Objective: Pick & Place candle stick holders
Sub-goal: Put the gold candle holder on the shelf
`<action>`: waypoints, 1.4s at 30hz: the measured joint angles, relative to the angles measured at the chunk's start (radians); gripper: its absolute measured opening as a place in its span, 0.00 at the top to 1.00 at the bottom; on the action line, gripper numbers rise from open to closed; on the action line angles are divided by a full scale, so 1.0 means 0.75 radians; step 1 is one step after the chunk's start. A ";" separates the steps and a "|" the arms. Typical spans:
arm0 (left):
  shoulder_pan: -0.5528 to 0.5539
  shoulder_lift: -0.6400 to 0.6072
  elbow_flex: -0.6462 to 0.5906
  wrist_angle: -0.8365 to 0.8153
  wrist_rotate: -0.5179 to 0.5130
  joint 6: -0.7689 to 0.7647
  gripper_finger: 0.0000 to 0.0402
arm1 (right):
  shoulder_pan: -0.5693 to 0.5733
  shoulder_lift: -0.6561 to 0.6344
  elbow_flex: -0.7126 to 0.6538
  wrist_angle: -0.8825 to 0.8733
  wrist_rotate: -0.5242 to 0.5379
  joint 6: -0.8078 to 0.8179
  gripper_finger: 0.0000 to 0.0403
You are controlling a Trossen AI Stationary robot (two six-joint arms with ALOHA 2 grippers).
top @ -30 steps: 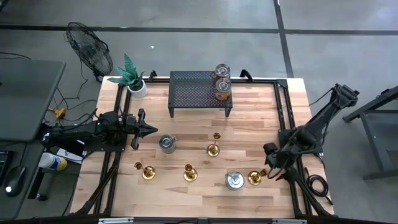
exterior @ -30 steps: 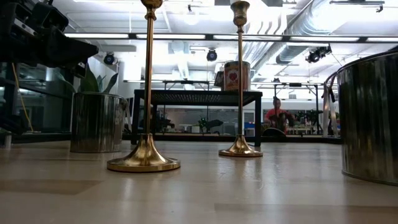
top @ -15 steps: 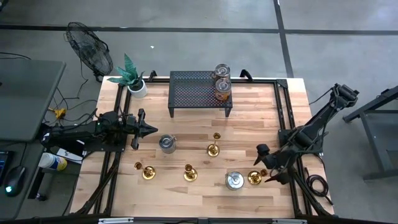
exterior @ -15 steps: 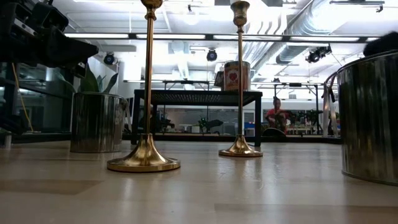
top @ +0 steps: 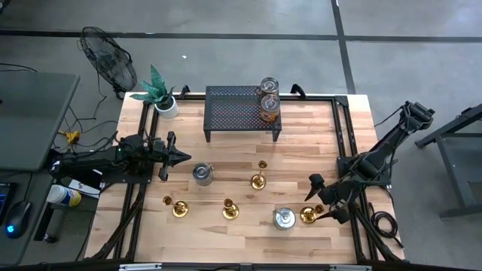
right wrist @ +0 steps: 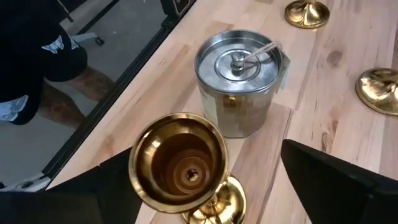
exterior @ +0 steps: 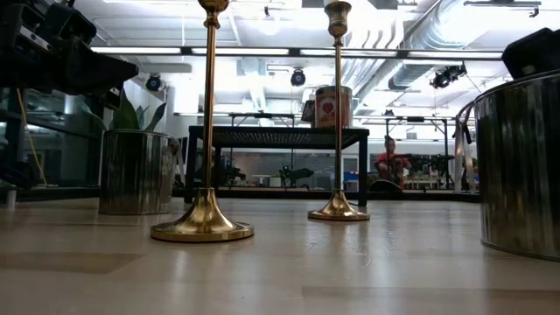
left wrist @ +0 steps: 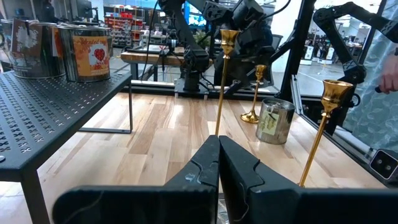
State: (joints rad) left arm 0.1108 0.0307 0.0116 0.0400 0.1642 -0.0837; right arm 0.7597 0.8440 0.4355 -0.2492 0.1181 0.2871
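The right gripper (top: 317, 198), its dark fingers spread apart, now sits around the short shiny brass candle stick holder (top: 308, 215) near the table's right front edge, having swung in from beside it. In the low view its dark body (exterior: 532, 52) has appeared at upper right.

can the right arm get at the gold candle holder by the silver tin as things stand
Probably yes: the right tool stands open around the candle holder, with the tin beyond it and nothing between.

Four candle stick holders (top: 259, 179), four tins (top: 202, 174)
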 joint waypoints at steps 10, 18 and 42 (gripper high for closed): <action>0.000 0.000 0.000 0.000 0.000 0.000 1.00 | 0.051 0.000 0.000 0.000 -0.001 0.003 0.24; 0.000 0.000 0.000 0.000 0.000 0.000 1.00 | 0.055 0.000 0.001 0.012 0.005 0.001 0.36; 0.000 0.000 0.000 0.000 0.000 0.000 1.00 | 0.056 0.000 0.002 0.032 -0.024 -0.002 0.76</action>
State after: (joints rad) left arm 0.1108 0.0304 0.0116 0.0399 0.1642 -0.0837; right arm 0.8017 0.8440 0.4366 -0.2249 0.1000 0.2855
